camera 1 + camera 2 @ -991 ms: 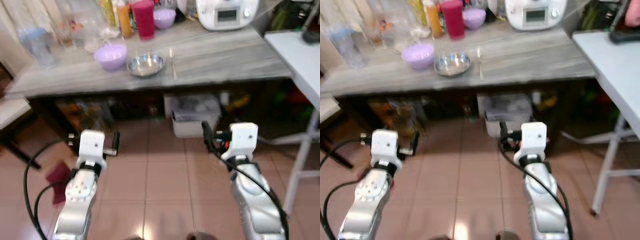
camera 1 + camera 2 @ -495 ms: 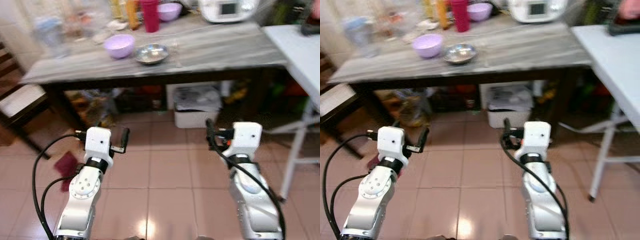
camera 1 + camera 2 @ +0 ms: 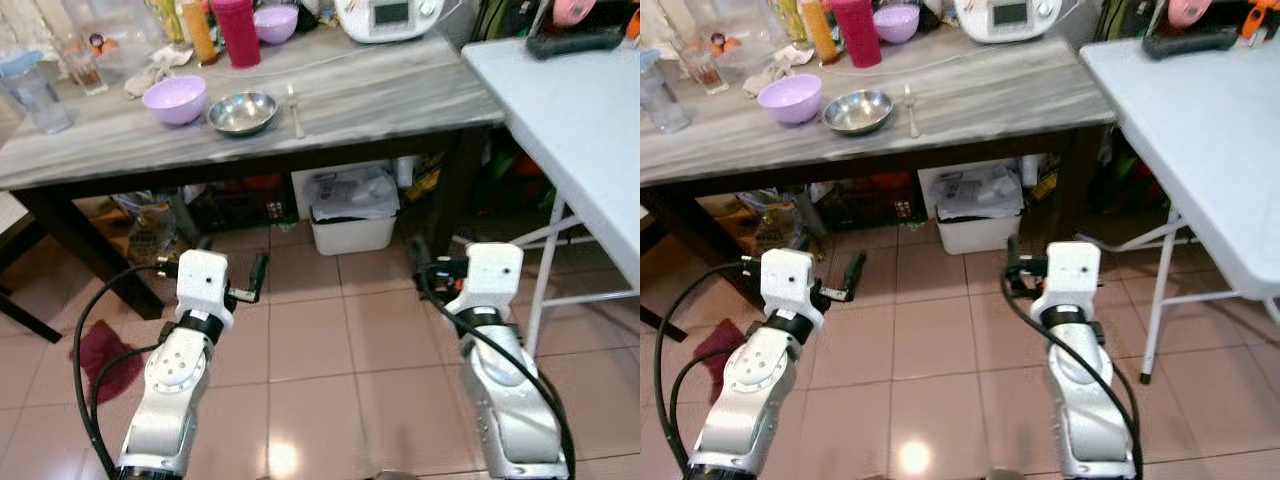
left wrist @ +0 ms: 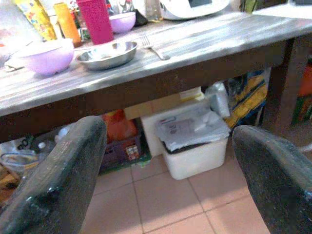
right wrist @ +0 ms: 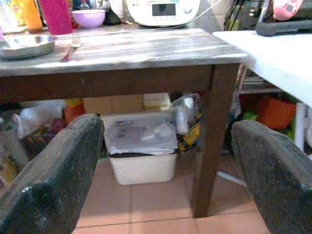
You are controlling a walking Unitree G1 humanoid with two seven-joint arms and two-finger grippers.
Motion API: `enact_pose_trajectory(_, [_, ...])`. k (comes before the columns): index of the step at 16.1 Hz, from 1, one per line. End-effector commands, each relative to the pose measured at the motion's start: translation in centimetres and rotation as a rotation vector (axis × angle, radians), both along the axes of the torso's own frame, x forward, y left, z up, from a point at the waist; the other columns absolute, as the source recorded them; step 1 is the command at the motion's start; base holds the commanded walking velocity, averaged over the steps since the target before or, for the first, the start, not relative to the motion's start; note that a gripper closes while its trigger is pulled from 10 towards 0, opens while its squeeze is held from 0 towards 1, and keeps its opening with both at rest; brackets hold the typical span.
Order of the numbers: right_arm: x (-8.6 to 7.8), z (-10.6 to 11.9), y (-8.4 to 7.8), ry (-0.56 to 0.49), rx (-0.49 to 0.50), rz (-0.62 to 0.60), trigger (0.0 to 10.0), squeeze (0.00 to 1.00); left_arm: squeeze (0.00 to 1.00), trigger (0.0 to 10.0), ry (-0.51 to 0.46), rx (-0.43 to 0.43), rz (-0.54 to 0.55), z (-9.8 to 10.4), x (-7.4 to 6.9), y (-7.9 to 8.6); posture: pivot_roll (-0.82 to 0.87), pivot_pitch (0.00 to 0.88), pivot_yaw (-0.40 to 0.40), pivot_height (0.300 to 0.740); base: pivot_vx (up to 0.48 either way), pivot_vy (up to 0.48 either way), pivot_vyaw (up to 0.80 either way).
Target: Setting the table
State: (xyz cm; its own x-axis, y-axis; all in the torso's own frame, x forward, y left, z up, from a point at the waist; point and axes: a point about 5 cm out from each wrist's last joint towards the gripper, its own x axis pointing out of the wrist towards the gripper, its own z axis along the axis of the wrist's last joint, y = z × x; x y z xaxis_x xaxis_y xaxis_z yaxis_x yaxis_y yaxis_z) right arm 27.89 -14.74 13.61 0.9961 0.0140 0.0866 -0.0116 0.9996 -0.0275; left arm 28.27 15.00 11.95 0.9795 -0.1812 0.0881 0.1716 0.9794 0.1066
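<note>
A grey wooden table [image 3: 400, 95] stands ahead of me. Near its front edge are a lilac bowl [image 3: 174, 98], a steel bowl [image 3: 243, 112] and a fork [image 3: 295, 97]. A red cup [image 3: 236, 30] and a second lilac bowl [image 3: 276, 22] stand behind them. Both grippers are held level just above table height over the tiled floor, short of the table. My left gripper [image 4: 170, 161] is open and empty, with the steel bowl [image 4: 107, 52] ahead of it. My right gripper [image 5: 168, 161] is open and empty too, facing the table's right leg [image 5: 212, 141].
A white folding table [image 3: 570, 110] stands at the right, its legs near my right arm. A white bin [image 3: 350, 215] and bags sit under the grey table. A white appliance [image 3: 392, 17], bottles and glasses line the back. A red cloth [image 3: 100, 350] lies on the floor.
The whole view has shifted: the table now sits further left and the white folding table fills more of the right. Both arms keep the same pose, grippers still open.
</note>
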Motion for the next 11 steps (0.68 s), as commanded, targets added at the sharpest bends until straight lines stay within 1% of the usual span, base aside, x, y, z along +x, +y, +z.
enact_pose_trajectory(1, [0.06,0.5,0.65,-0.02,0.004,0.017,10.0,0.0,0.0,10.0,0.025,0.008,0.014,-0.59,-0.17,0.54,-0.16,0.113,0.103,0.74,0.0,-0.48,0.0])
enact_pose_trajectory(2, [0.08,0.48,0.64,-0.018,0.005,0.016,10.0,0.0,0.0,10.0,0.026,0.006,0.012,-0.6,-0.18,0.5,-0.16,0.113,0.103,0.74,0.0,-0.48,0.0])
enact_pose_trajectory(6, [0.13,0.51,0.63,-0.015,0.015,0.014,10.0,0.0,0.0,10.0,0.027,0.001,0.008,-0.64,-0.15,0.39,-0.16,0.113,0.103,0.74,0.0,0.0,0.0])
enact_pose_trajectory(11, [0.12,0.66,0.43,-0.02,0.015,0.0,10.0,0.0,0.0,10.0,0.026,-0.001,-0.001,-0.59,-0.01,0.26,-0.17,0.117,0.109,0.74,0.0,-0.48,0.0])
